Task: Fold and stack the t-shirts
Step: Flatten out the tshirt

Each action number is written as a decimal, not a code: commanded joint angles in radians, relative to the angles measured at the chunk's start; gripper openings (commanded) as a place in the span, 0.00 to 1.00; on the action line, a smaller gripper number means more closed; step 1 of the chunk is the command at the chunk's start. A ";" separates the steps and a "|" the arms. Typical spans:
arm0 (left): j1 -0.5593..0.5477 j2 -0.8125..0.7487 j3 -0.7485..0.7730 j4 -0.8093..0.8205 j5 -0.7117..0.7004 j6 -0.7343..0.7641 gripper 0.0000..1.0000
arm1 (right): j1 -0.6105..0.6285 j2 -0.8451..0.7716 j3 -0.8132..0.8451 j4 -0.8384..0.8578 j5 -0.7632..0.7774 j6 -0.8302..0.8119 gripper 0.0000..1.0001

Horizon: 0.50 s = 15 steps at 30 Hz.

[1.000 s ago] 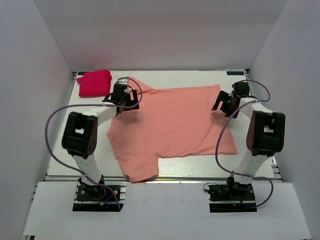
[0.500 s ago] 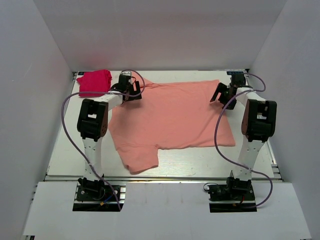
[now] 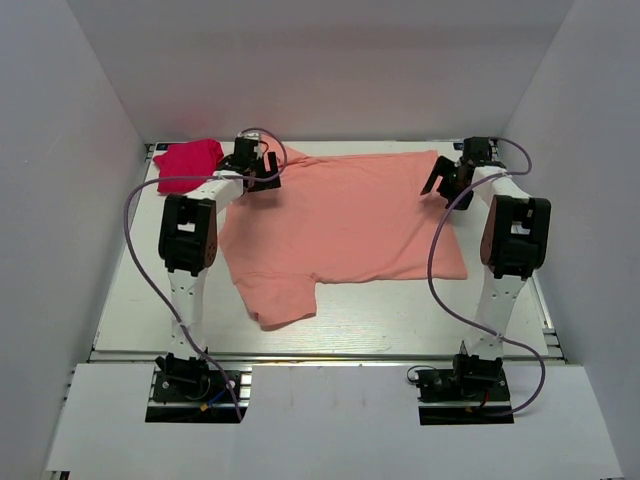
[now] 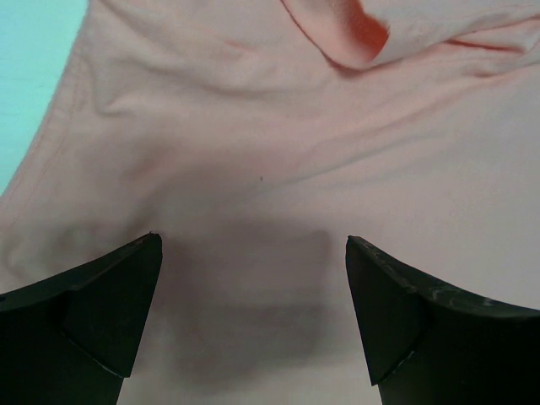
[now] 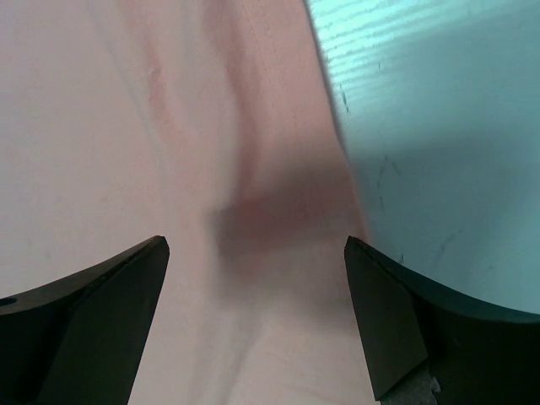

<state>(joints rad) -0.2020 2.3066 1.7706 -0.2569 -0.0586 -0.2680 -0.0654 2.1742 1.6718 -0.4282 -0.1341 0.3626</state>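
The salmon tee (image 3: pixel 345 225) lies spread flat, the magenta bundle (image 3: pixel 187 165) just off its far-left sleeve; limp, light cotton, best pinched at its far corners, where the left gripper (image 4: pixel 253 249) and right gripper (image 5: pixel 256 249) hang, seemingly not touching, jaws wide and empty.

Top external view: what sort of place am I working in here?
Probably a lab robot cell: plain white walls box in the table, with the left arm and right arm bolted at its near edge.

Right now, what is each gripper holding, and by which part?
Nothing is held: the left gripper and the right gripper stand open over the pink t-shirt.
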 commanded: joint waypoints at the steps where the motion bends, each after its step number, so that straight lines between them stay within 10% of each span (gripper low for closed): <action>1: 0.000 -0.208 -0.070 -0.082 -0.009 0.016 1.00 | 0.001 -0.210 -0.046 -0.026 0.005 -0.016 0.90; 15: -0.045 -1.242 -1.011 -0.131 0.149 -0.258 1.00 | 0.003 -0.809 -0.752 0.140 0.054 0.081 0.90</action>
<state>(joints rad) -0.2295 1.1450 0.8528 -0.3607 -0.0219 -0.4656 -0.0643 1.4143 0.9962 -0.3248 -0.0868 0.4164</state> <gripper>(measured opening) 0.994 0.904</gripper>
